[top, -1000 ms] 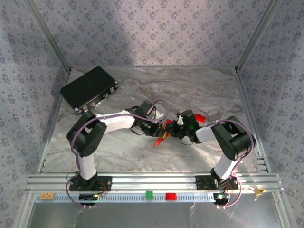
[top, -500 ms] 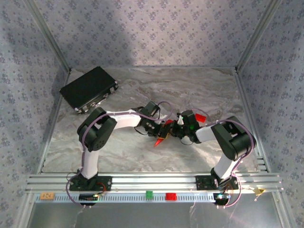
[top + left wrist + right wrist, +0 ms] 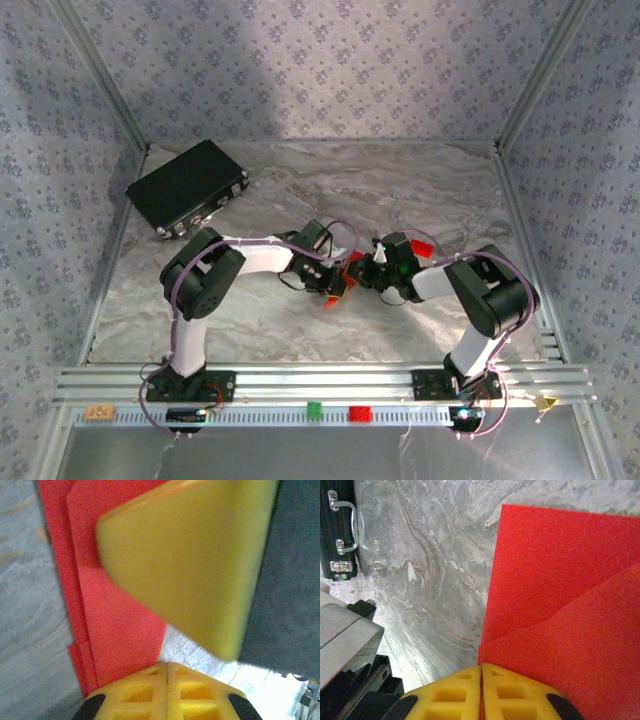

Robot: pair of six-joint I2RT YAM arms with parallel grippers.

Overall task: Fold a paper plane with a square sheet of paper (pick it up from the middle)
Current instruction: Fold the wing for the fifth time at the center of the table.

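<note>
The red paper (image 3: 334, 298), folded into layers with a pointed tip toward the near side, is held low over the marble table between both arms. Its far corner (image 3: 421, 245) shows behind the right wrist. My right gripper (image 3: 361, 275) is slightly open at the sheet's edge (image 3: 570, 590), a thin red line showing in the seam of its jaws (image 3: 481, 666). My left gripper (image 3: 340, 283) is shut, its tips against the edge of the layered paper (image 3: 120, 630); no paper shows in its seam. The right gripper's yellow finger (image 3: 190, 565) hangs just ahead of it.
A big flat black box (image 3: 187, 186) lies at the back left, its latches seen in the right wrist view (image 3: 340, 530). A small red block (image 3: 359, 413) and a green one (image 3: 314, 409) sit on the front rail. Metal frame posts edge the table.
The left arm has swung its elbow right and lowered its gripper. The right arm has stayed put.
</note>
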